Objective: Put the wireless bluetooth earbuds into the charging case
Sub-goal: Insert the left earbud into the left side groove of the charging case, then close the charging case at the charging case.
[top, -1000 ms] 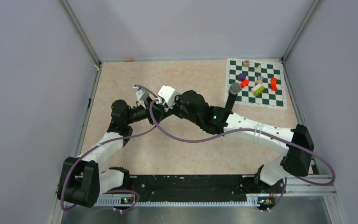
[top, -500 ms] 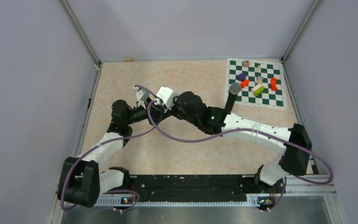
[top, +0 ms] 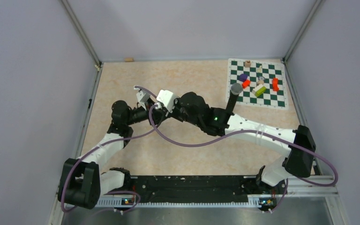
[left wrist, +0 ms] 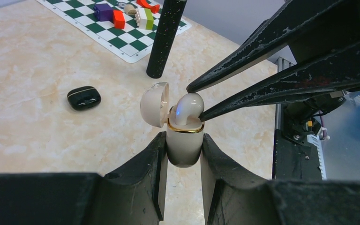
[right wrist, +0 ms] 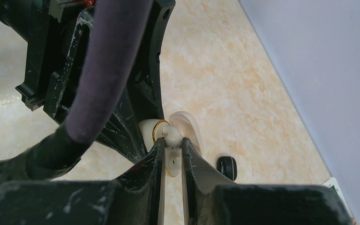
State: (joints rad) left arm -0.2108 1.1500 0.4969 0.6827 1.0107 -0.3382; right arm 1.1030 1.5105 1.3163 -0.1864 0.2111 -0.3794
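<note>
The marbled table [top: 192, 75] bears a checkered mat [top: 269, 99], a black case [left wrist: 84, 98] and an upright black cylinder [left wrist: 165, 37].

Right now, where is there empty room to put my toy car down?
Bare: the far table strip between the left wall and the chess mat, and the near stretch between the arms and the black rail. Crowded: the middle, where the left gripper and right gripper meet at the charging case, and the mat with its blocks.

- Left wrist view: the bottom of the case [left wrist: 183, 149] is tucked between the left fingers [left wrist: 143, 168], and the earbud [left wrist: 187, 108] base is sunk inside it.
- The right fingers [left wrist: 262, 42] and the black post [left wrist: 164, 37] both run off the frame.
- Right wrist view: a blurry purple cable [right wrist: 105, 65] covers much of the left arm [right wrist: 42, 56].
- From above, the case is buried under the wrist cameras [top: 166, 99].
</note>
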